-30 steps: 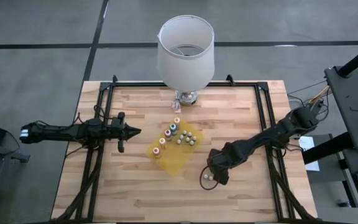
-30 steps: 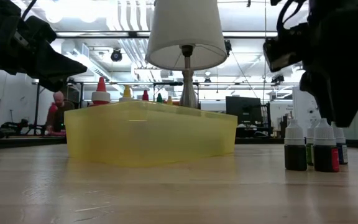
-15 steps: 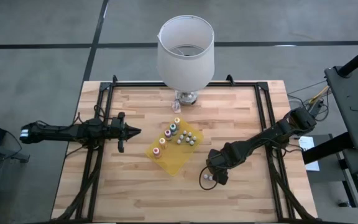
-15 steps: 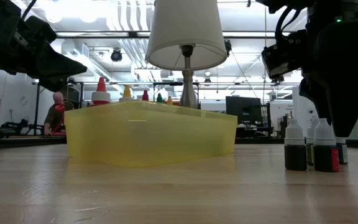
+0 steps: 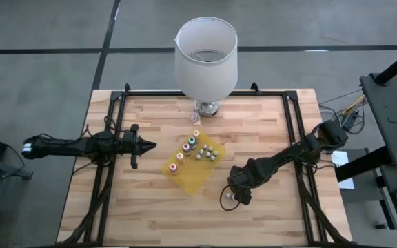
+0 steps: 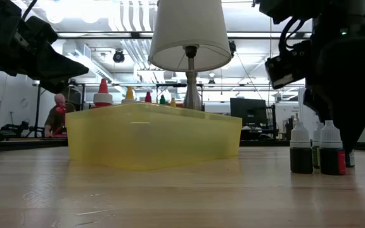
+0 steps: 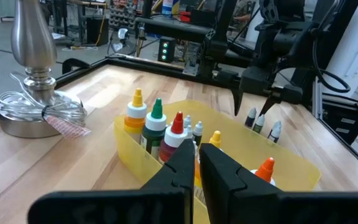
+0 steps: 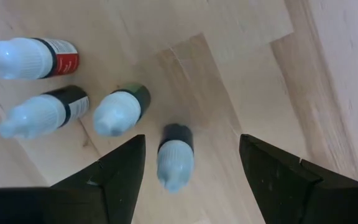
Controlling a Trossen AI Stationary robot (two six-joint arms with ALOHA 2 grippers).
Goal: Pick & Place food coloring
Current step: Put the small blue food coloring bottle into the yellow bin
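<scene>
Yellow tray (image 5: 193, 178) holds coloured-cap bottles (image 7: 157, 120), count unclear. You see 4 white-cap bottles (image 8: 175, 157) on tabletop (image 5: 267, 131) under R gripper (image 8: 185, 180), fingers spread. L gripper (image 5: 150, 145) parked left of tray, fingers pressed together.

Left arm (image 5: 81, 146): a slender, matte black chain of links that ended in a pointed tip, with a white band at its outer end. Right arm (image 5: 291, 156): black, built of rounded segments, thicker at the joints, with a thin dark cable that ran alongside its upper links. Left gripper (image 7: 196, 171): two flat, angular black fingers with bevelled edges. Right gripper (image 8: 188, 168): two broad, wedge-shaped black fingers (image 8: 120, 171) of smooth matte finish. Seen from table level, the right wrist housing (image 6: 334, 44) was blocky and black, with looped black cables.
</scene>
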